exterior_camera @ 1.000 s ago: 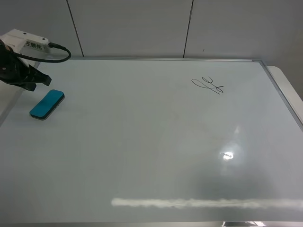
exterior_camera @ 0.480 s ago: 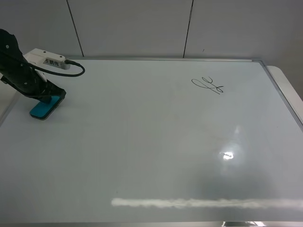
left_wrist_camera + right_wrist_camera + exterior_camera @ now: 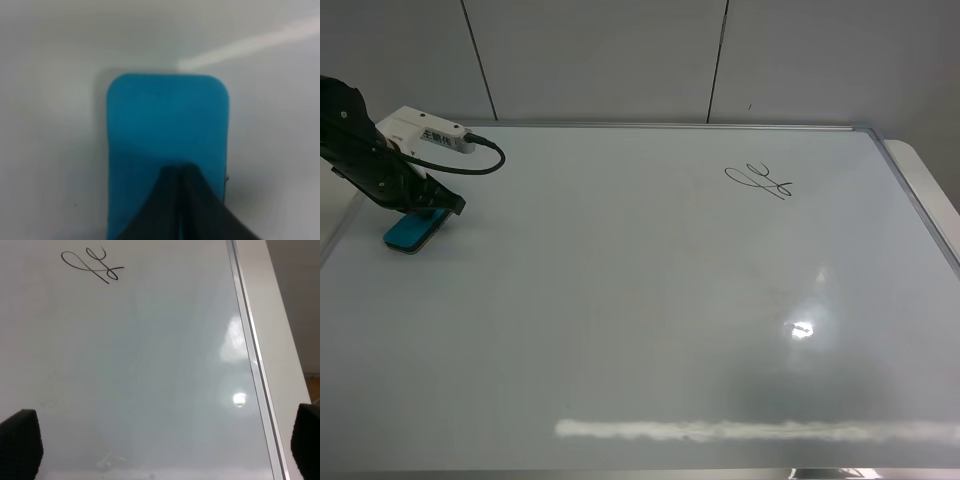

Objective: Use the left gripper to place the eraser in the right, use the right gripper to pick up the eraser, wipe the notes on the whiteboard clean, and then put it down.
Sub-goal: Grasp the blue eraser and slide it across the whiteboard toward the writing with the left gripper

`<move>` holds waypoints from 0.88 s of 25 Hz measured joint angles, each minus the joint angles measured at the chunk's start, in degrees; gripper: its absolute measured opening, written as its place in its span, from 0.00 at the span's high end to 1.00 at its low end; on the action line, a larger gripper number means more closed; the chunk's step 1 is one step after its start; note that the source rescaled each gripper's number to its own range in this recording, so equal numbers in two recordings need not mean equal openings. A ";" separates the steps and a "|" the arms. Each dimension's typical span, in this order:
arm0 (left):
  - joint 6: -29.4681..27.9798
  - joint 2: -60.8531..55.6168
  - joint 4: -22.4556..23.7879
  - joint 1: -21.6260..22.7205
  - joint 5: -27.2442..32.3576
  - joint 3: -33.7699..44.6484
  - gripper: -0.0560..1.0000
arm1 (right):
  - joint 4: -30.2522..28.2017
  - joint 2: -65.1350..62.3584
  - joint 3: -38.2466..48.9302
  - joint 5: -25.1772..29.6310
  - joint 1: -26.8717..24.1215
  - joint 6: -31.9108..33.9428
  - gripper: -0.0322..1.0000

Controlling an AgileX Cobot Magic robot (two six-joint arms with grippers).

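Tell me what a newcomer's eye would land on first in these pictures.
The teal eraser stands out at the far left edge of the whiteboard, with the left gripper over one end of it, fingers together. The other catch is the notes, a small black squiggle toward the upper right in the high view, alone on glossy white.

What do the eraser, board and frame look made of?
The eraser has a teal body, smooth and matte. It is likely plastic or foam, but the picture is too blurred to say which. The board has a glossy white coated face, shown by the sharp light glare; its core is hidden. The frame is a thin silver strip with a bright sheen, probably aluminium.
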 joint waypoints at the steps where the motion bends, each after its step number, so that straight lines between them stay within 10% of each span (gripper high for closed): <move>1: 0.00 0.00 0.17 -0.31 -0.20 0.00 0.95 | 0.00 0.00 0.00 0.00 0.00 0.00 0.00; 22: -0.10 0.58 -7.25 -18.50 -2.41 0.00 0.95 | 0.00 0.00 0.00 0.00 0.00 0.00 0.00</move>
